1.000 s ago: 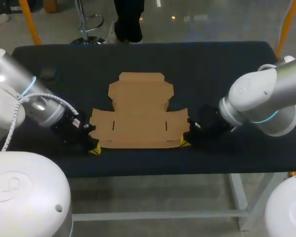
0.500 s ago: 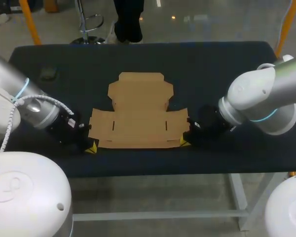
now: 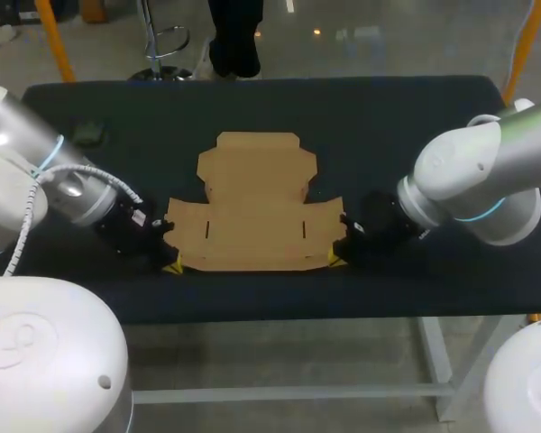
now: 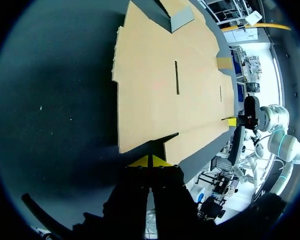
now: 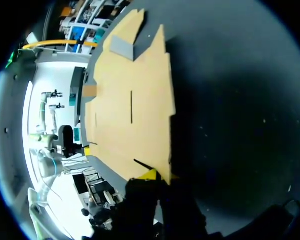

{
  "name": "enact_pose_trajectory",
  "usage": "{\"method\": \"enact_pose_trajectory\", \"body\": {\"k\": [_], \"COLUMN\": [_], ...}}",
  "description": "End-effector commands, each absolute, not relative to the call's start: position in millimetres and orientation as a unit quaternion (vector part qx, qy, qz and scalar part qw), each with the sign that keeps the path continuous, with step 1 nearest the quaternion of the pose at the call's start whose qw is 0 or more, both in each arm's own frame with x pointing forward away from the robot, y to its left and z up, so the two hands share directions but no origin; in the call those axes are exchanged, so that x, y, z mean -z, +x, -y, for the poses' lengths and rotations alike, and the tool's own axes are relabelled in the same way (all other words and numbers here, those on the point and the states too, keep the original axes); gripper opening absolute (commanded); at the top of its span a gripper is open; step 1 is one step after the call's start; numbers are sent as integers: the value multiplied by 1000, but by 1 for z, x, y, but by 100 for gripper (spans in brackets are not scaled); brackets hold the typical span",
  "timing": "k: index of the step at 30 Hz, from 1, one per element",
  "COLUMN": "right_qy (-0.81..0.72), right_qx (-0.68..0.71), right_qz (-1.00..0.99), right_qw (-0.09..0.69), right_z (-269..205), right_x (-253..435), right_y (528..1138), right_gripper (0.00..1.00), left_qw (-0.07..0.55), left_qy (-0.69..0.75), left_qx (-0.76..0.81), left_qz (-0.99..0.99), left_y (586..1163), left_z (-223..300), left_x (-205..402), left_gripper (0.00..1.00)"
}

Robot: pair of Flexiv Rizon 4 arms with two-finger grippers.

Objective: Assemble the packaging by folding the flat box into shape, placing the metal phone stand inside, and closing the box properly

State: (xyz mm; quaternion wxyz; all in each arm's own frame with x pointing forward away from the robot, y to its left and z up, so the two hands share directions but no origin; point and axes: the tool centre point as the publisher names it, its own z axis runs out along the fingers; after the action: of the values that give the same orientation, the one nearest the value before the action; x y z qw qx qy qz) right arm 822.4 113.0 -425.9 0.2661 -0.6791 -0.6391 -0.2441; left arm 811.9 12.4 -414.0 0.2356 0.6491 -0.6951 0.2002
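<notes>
Cardboard box [image 3: 252, 212] lies flat, nothing folded; shaping, loading and closing all remain. Both arms reach in low from the sides. My left gripper [image 4: 150, 161], tips pressed together, meets its near corner, sheet stretching ahead. My right gripper [image 5: 157, 175] sits at the other near corner; it is closed on the cardboard.

The left gripper [image 3: 173, 264] is moving back in toward the flat box [image 3: 255, 206] after pulling away from it half a second ago. Its yellow tips are drawing up to the cardboard's near corner, which lies just ahead of the claw. The left arm [image 3: 72, 194] is swinging inward with it, elbow and cable too.
</notes>
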Motion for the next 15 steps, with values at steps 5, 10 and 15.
{"method": "enact_pose_trajectory", "body": {"k": [5,10,15], "right_qy": [-677,-676,-675], "right_qx": [242,243,247], "right_qz": [642,643,645], "right_qw": [266,264,261], "right_z": [-115,-116,-117], "right_x": [423,421,418], "right_y": [823,823,822], "right_gripper": [0,0,0], "left_qw": [224,219,213], "left_qy": [646,646,646], "left_qx": [-192,-191,-190], "left_qz": [704,706,708], "left_y": [812,812,811], "left_z": [-5,-5,-5], "left_x": [409,406,403], "left_gripper": [0,0,0]}}
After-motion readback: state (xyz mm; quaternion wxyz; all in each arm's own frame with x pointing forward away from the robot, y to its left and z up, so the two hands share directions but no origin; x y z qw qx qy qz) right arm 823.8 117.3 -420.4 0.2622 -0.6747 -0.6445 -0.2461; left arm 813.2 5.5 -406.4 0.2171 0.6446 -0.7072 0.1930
